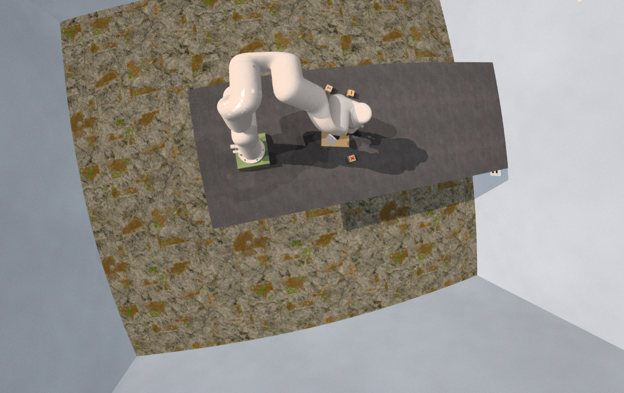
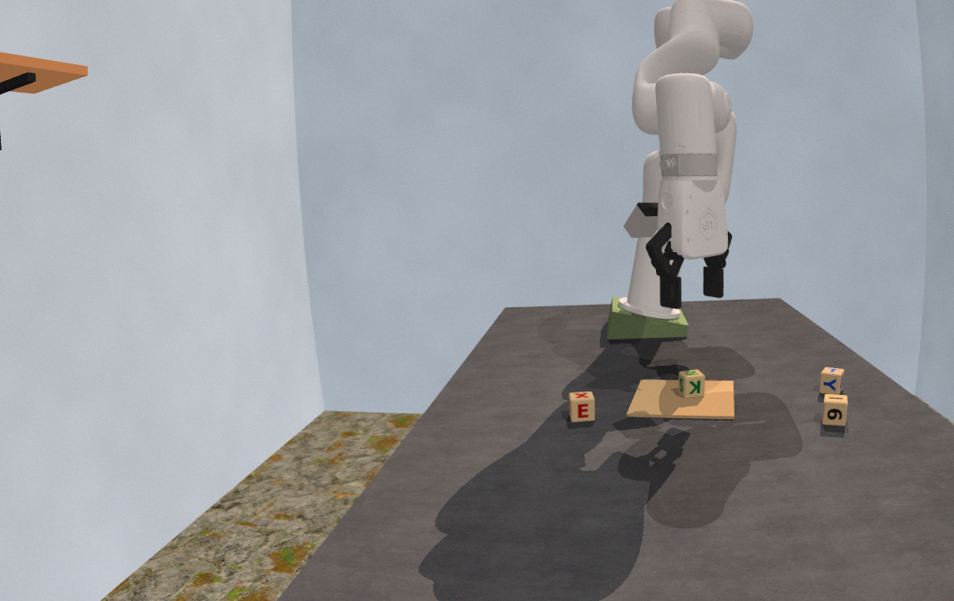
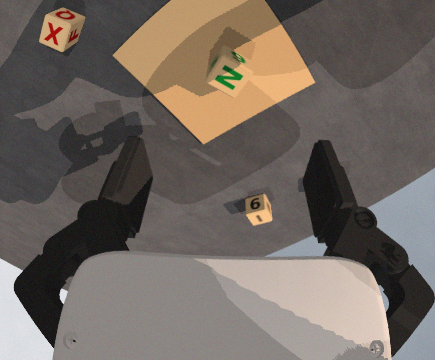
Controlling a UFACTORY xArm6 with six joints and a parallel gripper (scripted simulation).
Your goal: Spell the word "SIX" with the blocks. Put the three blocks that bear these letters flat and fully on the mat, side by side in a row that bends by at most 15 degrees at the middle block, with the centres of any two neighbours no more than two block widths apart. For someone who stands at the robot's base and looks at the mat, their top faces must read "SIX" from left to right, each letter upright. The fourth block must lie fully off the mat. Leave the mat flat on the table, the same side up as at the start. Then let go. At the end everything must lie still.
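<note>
Dark grey counter (image 2: 689, 507) filling lower right of exterior view; carries tan mat (image 2: 682, 401) mid-frame, red-lettered block (image 2: 582, 407) left of it, two blocks (image 2: 832, 396) right, green robot base (image 2: 647, 322) behind.
</note>
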